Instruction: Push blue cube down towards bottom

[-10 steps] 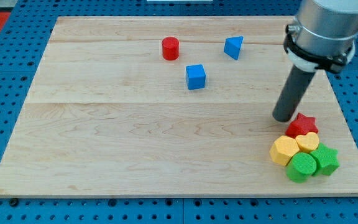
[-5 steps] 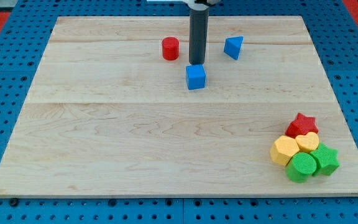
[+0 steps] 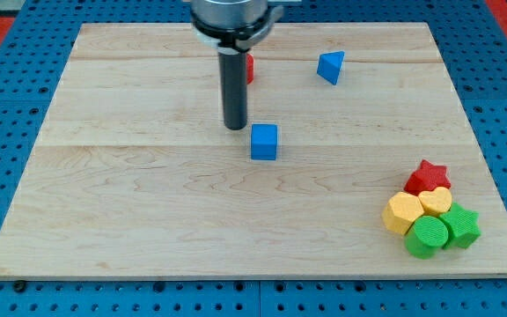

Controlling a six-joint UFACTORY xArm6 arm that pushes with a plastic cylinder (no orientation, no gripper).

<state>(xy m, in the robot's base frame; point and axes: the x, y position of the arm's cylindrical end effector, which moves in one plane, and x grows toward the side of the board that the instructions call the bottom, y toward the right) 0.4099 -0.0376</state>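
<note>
The blue cube [image 3: 264, 142] sits on the wooden board [image 3: 148, 202], a little above the board's middle. My tip [image 3: 235, 126] stands just up and to the left of the cube, very close to its upper left corner; contact cannot be told. The rod rises from there to the view's top and hides most of the red cylinder [image 3: 249, 68] behind it.
A blue triangular block [image 3: 330, 66] lies at the upper right. At the lower right is a tight cluster: a red star [image 3: 428, 176], a yellow hexagon [image 3: 403, 213], a second yellow block [image 3: 436, 202], a green cylinder [image 3: 428, 237] and a green star [image 3: 461, 225].
The tip swept from the right side to above the blue cube, then down and left. The blue cube has slid down and slightly left on the board. Other blocks have not moved.
</note>
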